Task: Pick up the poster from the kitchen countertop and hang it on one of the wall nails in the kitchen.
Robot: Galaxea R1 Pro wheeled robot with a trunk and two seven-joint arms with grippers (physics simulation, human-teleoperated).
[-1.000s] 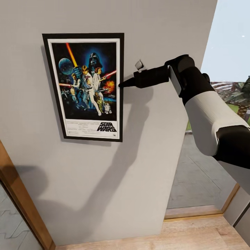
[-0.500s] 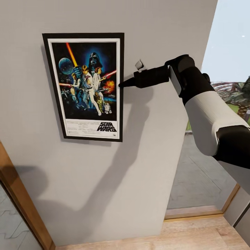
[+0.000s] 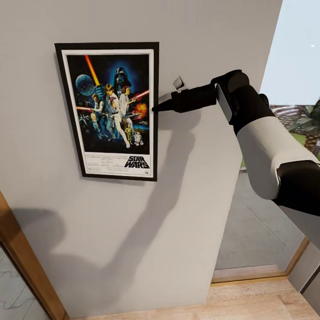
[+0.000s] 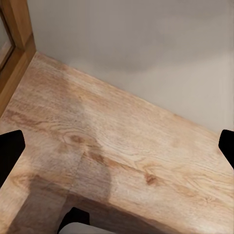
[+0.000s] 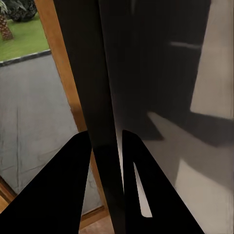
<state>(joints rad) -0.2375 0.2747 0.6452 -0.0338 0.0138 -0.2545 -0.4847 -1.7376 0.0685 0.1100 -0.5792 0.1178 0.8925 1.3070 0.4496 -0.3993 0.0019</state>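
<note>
Right arm (image 3: 266,146) enters the head view from about 4 o'clock and reaches toward 10 o'clock: white forearm shell, black elbow and wrist segments, wrist roughly level. Black two-finger right gripper (image 3: 156,108) tapers to a point, its tip meeting the right edge of the black-framed Star Wars poster (image 3: 111,111). In the right wrist view the two black fingers (image 5: 73,190) sit on either side of that thin frame edge. Left gripper: only dark finger tips (image 4: 10,153) at opposite frame edges of the left wrist view, spread wide apart.

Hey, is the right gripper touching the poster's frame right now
Touching. In the right wrist view the right gripper has its fingers on either side of the poster frame's edge, a small gap still showing beside the right finger.
</note>
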